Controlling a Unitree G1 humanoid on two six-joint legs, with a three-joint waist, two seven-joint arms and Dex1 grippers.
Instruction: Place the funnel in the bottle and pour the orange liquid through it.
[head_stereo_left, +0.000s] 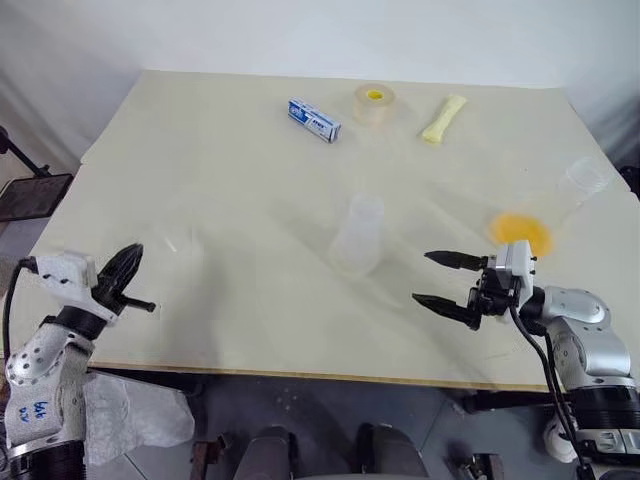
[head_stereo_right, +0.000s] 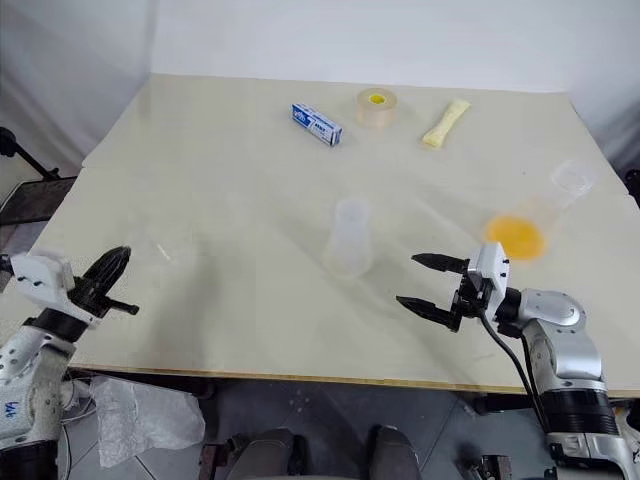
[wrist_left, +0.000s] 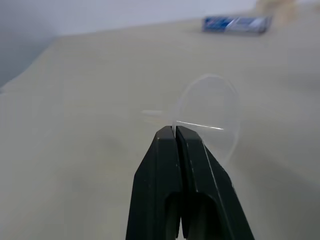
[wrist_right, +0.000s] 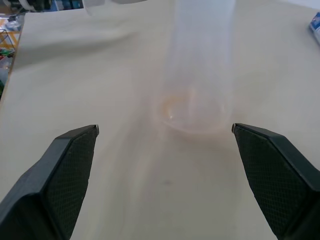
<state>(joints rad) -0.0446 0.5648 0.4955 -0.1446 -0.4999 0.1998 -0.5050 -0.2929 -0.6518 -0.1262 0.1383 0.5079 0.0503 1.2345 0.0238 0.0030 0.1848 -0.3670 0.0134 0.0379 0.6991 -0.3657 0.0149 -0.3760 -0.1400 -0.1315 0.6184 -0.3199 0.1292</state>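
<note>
- Your left gripper (wrist_left: 175, 131) is clenched on the rim of the funnel (wrist_left: 207, 117); the clear cone sticks out past the fingertips, lifted off the table (head_stereo_left: 250, 180).
- In the head views that gripper sits at the near left edge of the table, well apart from the bottle (head_stereo_left: 358, 235), on its left.
- Your right gripper (head_stereo_left: 438, 279) is released, jaws wide, level, pointing at the bottle from its right, near it but not touching.
- The right wrist view shows the bottle's round base between the two spread fingers (wrist_right: 60, 170), further out.
- The bottle stands upright mid-table.
- The orange liquid (head_stereo_left: 521, 231) sits in a clear cup standing upright, right of the bottle, behind your right gripper.
- Far side beyond the bottle: blue box (head_stereo_left: 314, 119), tape roll (head_stereo_left: 374, 103), pale yellow stick (head_stereo_left: 443, 118).
</note>
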